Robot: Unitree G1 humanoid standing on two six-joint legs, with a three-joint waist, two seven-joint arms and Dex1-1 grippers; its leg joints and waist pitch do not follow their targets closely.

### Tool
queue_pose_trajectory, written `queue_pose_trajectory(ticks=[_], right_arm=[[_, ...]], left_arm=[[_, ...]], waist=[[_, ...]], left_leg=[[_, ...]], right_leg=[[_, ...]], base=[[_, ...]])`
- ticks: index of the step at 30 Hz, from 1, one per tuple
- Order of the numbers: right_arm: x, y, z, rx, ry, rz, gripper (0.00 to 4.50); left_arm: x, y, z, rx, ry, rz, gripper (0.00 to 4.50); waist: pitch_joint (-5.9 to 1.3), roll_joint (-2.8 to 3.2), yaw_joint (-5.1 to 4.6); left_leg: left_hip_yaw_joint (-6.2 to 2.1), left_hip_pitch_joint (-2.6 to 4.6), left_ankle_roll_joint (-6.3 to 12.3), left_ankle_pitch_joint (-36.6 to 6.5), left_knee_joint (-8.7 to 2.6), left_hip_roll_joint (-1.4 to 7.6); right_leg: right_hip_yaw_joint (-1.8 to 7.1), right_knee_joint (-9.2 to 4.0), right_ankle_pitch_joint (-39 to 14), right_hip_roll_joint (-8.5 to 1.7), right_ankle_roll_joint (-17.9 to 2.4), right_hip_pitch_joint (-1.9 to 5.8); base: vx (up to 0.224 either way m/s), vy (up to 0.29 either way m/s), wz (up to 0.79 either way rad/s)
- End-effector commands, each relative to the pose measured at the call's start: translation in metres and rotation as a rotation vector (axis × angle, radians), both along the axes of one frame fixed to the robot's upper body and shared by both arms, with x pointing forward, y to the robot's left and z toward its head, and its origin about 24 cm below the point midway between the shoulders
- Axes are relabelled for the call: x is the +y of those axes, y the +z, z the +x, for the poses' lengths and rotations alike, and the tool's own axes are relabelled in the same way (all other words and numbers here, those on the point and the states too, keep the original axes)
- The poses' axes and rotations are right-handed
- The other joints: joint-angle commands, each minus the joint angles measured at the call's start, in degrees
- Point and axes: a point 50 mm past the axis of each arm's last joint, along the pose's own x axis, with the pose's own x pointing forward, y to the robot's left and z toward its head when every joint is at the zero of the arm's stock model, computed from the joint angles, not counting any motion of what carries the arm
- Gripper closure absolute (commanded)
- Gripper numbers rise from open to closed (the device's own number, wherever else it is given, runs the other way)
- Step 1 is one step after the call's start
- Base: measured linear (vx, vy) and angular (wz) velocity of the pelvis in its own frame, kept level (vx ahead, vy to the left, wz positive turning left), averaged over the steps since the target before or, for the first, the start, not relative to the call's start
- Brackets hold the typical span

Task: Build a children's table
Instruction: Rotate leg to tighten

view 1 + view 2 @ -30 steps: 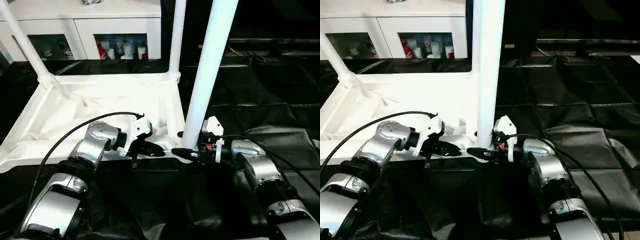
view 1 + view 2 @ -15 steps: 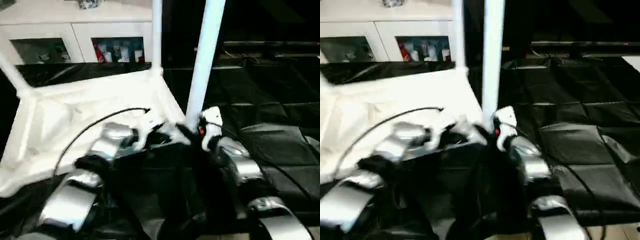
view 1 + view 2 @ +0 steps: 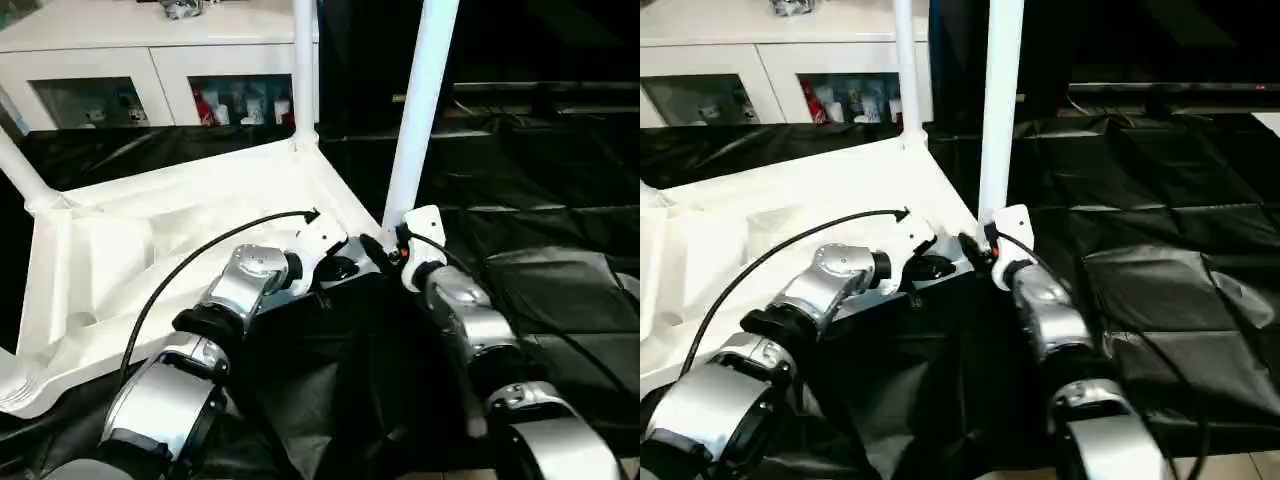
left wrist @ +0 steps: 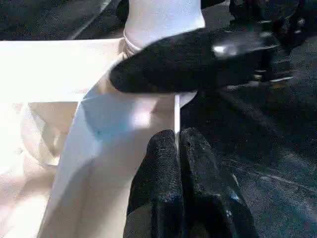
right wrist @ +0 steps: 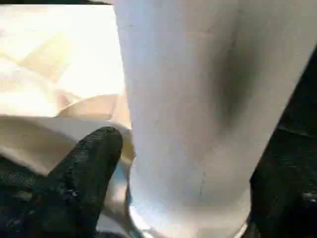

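Table [image 3: 170, 215], small and white, lies upside down on black sheeting [image 3: 540, 210], its rimmed underside facing up. White round legs stand upright from its corners: one at the near right corner [image 3: 420, 100], one at the far right corner [image 3: 304, 70], and one leaning out at the far left corner [image 3: 15, 170]. At the near left, another white piece [image 3: 12, 385] shows at the edge of the head view, too cut off to make out. Both silver forearms reach in toward the near right corner. The left claw [image 3: 345, 268] sits on the near rim beside that corner; in the left wrist view its two black fingers [image 4: 163, 168] are pressed together on the thin edge of the rim, just below the base of the leg. The right claw [image 3: 385, 248] is at the foot of the near right leg; in the right wrist view one black finger [image 5: 84, 163] lies against one side of the leg's base, where the leg meets the top, and a dark shape shows on the other side, so it is clamped around the leg. The left wrist view also shows one black finger of the right claw [image 4: 193, 59] crossing in front of the leg's base. Behind the sheeting stands a white cabinet [image 3: 150, 50] with glass doors and small items inside.
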Motion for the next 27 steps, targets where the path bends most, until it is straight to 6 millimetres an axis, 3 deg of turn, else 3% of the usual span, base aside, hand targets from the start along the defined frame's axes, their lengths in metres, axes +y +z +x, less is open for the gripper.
queue_pose_trajectory(ticks=[1,4,7,14,21,27], right_arm=[[0.016,-0.005,-0.01,0.025,0.188,-0.013,0.76],[0.007,-0.001,-0.018,0.013,0.353,-0.049,0.76],[-0.003,0.003,-0.024,0.004,0.458,-0.052,0.76],[-0.013,0.01,-0.03,0.003,0.558,-0.005,0.76],[-0.015,0.006,-0.035,0.037,0.6,-0.004,1.52],[-0.013,0.002,-0.038,0.052,0.615,-0.004,1.75]], left_arm=[[0.006,0.001,-0.002,-0.003,-0.021,-0.045,4.5],[0.016,0.0,-0.009,0.034,-0.132,-0.046,4.5],[0.025,0.0,-0.015,0.064,-0.232,-0.03,4.5],[0.038,0.002,-0.024,0.111,-0.336,-0.052,4.5],[0.044,0.002,-0.026,0.12,-0.345,-0.05,4.5],[0.043,0.002,-0.026,0.119,-0.339,-0.049,4.5]], waist=[[-3.53,-0.86,0.29],[-3.47,-1.15,0.51],[-3.49,-0.96,0.67],[-3.61,-0.85,0.94],[-3.62,-1.18,1.25],[-3.6,-1.14,1.22]], left_leg=[[-2.54,1.6,2.55,-13.54,-4.64,3.91],[-2.42,1.31,4.09,-11.99,-4.37,3.93],[-2.43,1.34,4.98,-11.42,-4.26,4.11],[-2.27,1.91,3.8,-12.11,-4.48,4.44],[-2.23,1.61,4.14,-10.55,-4.26,4.23],[-2.27,1.74,3.86,-10.7,-4.31,4.29]], right_leg=[[2.18,-4.18,-7.42,-3.54,-12.2,2.07],[2.06,-4.03,-6.18,-3.58,-12.77,2.24],[2.08,-3.9,-6.47,-3.61,-13.4,2.12],[2.14,-3.48,-5.22,-3.37,-15.04,1.74],[2.16,-3.34,-4.53,-3.65,-14.91,1.98],[2.14,-3.38,-5.53,-3.51,-14.62,1.86]], base=[[0.0,0.0,0.0],[0.0,0.0,0.0],[0.0,0.0,0.0],[0.0,0.0,0.0],[0.0,0.0,0.0],[0.0,0.0,0.0]])
